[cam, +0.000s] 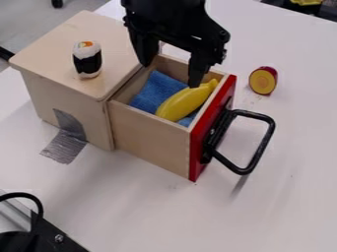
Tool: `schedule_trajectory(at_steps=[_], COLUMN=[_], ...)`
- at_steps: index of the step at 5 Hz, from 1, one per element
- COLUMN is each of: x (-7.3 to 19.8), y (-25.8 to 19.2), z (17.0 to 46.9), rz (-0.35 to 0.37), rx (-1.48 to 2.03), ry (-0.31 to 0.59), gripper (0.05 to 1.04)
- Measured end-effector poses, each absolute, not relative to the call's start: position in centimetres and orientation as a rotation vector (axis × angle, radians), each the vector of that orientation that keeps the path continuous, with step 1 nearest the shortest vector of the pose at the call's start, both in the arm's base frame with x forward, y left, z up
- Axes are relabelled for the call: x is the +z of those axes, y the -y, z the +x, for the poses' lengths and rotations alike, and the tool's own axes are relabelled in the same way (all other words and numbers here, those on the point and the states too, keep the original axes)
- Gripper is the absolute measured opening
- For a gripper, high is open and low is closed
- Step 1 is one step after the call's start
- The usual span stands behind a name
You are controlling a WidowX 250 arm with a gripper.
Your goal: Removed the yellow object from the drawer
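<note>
Over the open drawer [150,138] hangs the black gripper [170,76], coming down from the top edge. Its two fingers are spread wide and hold nothing. One fingertip is by the drawer's inner left side, the other just above the upper part of the yellow banana [183,102]; whether it touches cannot be told. The banana lies slanted inside the drawer on a blue cloth [158,89], close to the red front panel [212,129].
The wooden cabinet [66,93] stands at the left with a sushi toy [87,60] on top and grey tape at its base. A black handle [260,147] juts out from the drawer front. A red and yellow round toy [263,80] lies on the table behind.
</note>
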State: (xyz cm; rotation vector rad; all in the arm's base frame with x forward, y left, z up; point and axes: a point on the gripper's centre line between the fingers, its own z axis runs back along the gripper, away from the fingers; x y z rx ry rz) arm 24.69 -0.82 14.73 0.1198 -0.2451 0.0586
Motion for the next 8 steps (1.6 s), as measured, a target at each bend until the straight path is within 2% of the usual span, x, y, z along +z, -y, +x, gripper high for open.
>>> schedule_trajectory(at_steps=[1, 3, 5, 6, 8], x=[14.1, 12.1, 8.9, 7.6, 6.7], y=[0.8, -0.5, -2.8, -3.1, -1.9], z=[24.4, 25.9, 27.2, 27.8, 29.3], rz=[0.120, 0.075, 0.065, 0.049, 0.021], rx=[0.060, 0.100, 0.103, 0.082, 0.041], ry=[0.220, 0.212, 0.175, 0.169, 0.188], gripper=[0.999, 0.999, 0.999, 0.999, 0.999])
